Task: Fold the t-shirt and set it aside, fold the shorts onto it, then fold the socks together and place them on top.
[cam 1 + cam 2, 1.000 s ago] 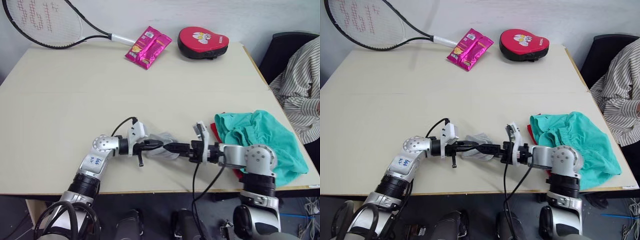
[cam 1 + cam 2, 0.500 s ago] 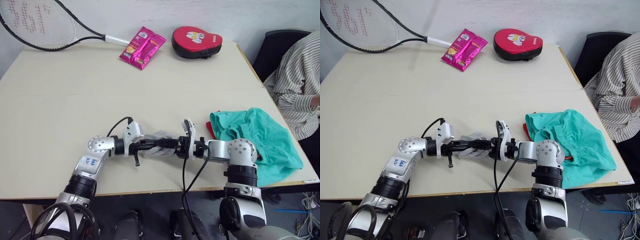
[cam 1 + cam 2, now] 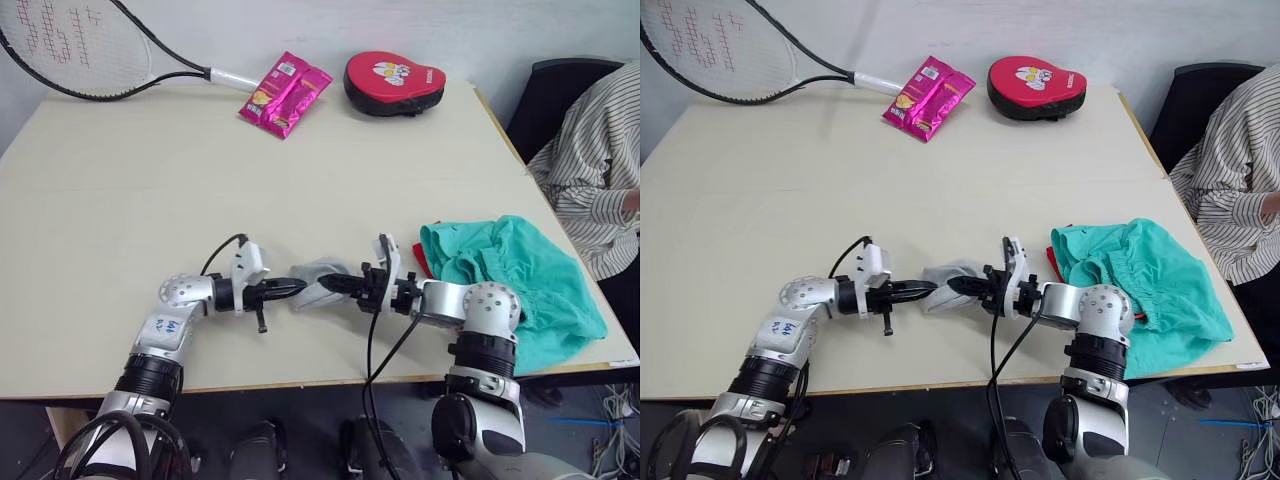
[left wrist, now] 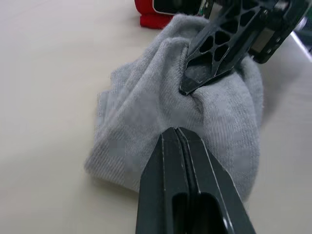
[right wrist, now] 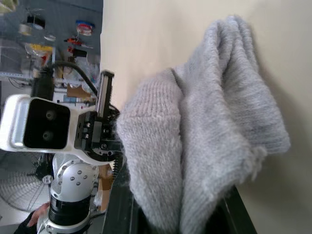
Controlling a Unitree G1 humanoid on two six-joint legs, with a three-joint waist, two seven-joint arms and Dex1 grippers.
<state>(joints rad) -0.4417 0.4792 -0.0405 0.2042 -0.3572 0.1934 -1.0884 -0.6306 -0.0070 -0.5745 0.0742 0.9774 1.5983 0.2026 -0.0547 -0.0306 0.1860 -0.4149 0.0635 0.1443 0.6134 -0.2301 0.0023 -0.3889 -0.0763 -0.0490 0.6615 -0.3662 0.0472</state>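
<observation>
The light grey socks point(image 3: 316, 283) lie bunched near the table's front edge, between my two grippers. My right gripper point(image 3: 334, 283) is shut on their right side, with grey fabric pinched between its fingers point(image 5: 122, 204). Just left of the socks, my left gripper point(image 3: 293, 287) has its fingers pressed together, tips at the socks' edge point(image 4: 178, 130), and I see no fabric between them. The teal-green shorts point(image 3: 515, 275) lie crumpled at the right. A sliver of the red t-shirt point(image 3: 424, 262) pokes out from under them.
A tennis racket point(image 3: 90, 50), pink snack packets point(image 3: 285, 93) and a red padded pad point(image 3: 393, 83) lie along the table's far edge. A person in a striped shirt point(image 3: 600, 160) sits past the right edge, beside a black chair point(image 3: 560, 90).
My right gripper has shut on the socks. My left gripper has drawn back to the left, off the socks. The camera shifted a little early on.
</observation>
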